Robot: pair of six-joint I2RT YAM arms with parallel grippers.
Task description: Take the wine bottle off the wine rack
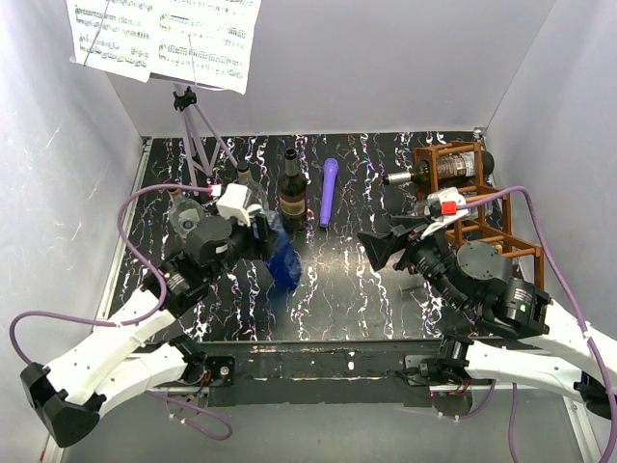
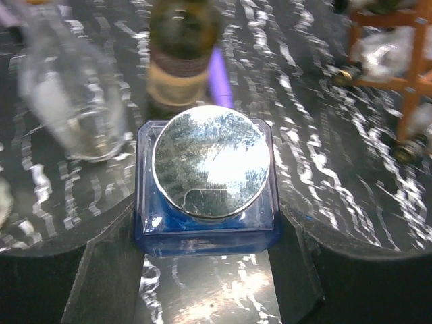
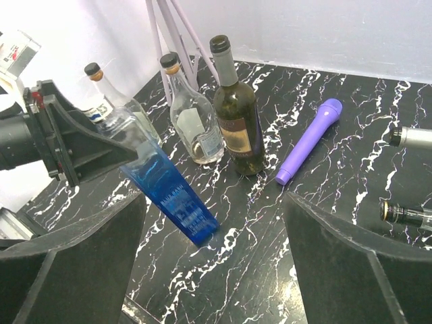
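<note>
The reddish-brown wooden wine rack (image 1: 469, 224) stands at the back right, and part of it shows in the left wrist view (image 2: 408, 81). A dark bottle (image 1: 451, 171) lies in its top cell, neck pointing left. Two bottle necks poke out at the right of the right wrist view (image 3: 410, 138). My left gripper (image 1: 264, 237) is shut on the top of a blue square bottle (image 2: 206, 233). The bottle is tilted with its base off the table (image 3: 174, 200). My right gripper (image 1: 379, 249) is open and empty, hovering left of the rack.
A dark wine bottle (image 1: 293, 189) and clear bottles (image 1: 242, 179) stand at the back middle. A purple microphone-shaped object (image 1: 328, 191) lies beside them. A pale purple tripod music stand (image 1: 198, 135) with sheet music (image 1: 164, 39) is at the back left. White walls enclose the black marbled table (image 1: 337, 289).
</note>
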